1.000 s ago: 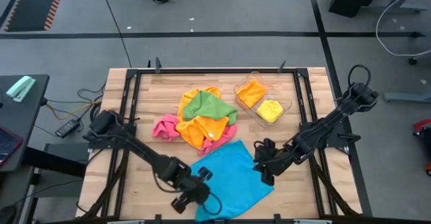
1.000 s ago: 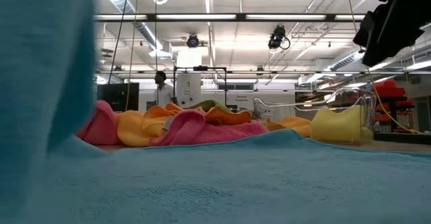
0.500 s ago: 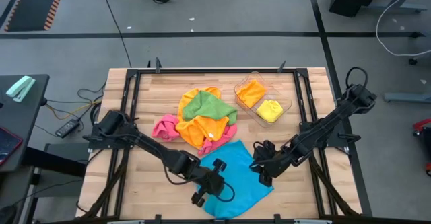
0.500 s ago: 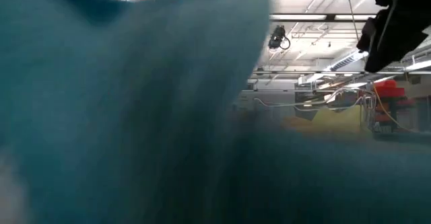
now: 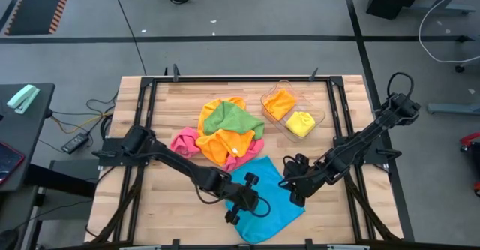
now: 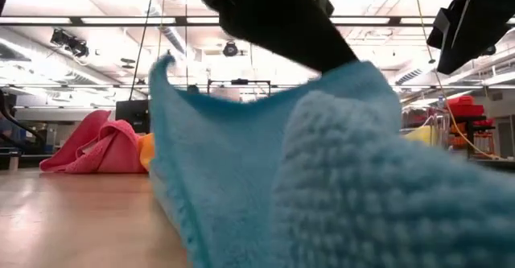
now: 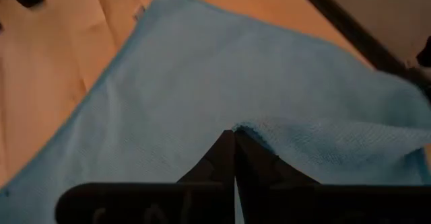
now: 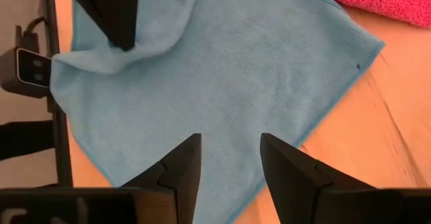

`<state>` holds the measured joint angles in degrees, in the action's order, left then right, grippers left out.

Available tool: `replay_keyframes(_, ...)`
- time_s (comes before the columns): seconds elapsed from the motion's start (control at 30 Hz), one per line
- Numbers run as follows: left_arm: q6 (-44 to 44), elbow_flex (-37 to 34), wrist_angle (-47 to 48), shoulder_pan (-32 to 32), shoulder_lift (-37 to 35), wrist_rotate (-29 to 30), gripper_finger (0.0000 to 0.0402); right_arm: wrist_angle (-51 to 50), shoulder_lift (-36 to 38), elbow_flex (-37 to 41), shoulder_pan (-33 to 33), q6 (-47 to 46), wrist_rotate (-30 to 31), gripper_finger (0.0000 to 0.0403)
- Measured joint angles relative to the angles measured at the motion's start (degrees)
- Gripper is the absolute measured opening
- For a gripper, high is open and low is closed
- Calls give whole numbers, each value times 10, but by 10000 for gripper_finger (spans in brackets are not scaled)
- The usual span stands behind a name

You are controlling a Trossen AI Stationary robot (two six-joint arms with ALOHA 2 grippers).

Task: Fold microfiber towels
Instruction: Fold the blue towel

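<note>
Moved: left jaws (image 5: 241, 203) have carried the soft blue microfiber towel (image 5: 271, 194)'s corner inward.
Left jaws: clamped on that corner.
Right jaws (image 5: 295, 186): parted, empty, over towel's far edge.

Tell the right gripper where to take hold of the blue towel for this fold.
The left gripper is shut on one lifted corner of the blue towel. The open right gripper hangs above the towel's right edge, which lies flat. Probably best to come straight down there and pinch that edge near its free corner.
</note>
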<state>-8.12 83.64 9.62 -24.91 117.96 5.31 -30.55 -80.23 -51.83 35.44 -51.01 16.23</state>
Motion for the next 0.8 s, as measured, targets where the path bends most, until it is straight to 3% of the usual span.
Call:
replay_keyframes(0.4,19,0,1,0,25,0,34,1,0,0,0,-5,0,161)
replay_keyframes(0.63,79,0,25,0,1,0,116,1,0,0,0,-4,0,161)
replay_keyframes(0.8,94,0,138,-5,-41,-15,169,-1,0,0,0,0,0,161)
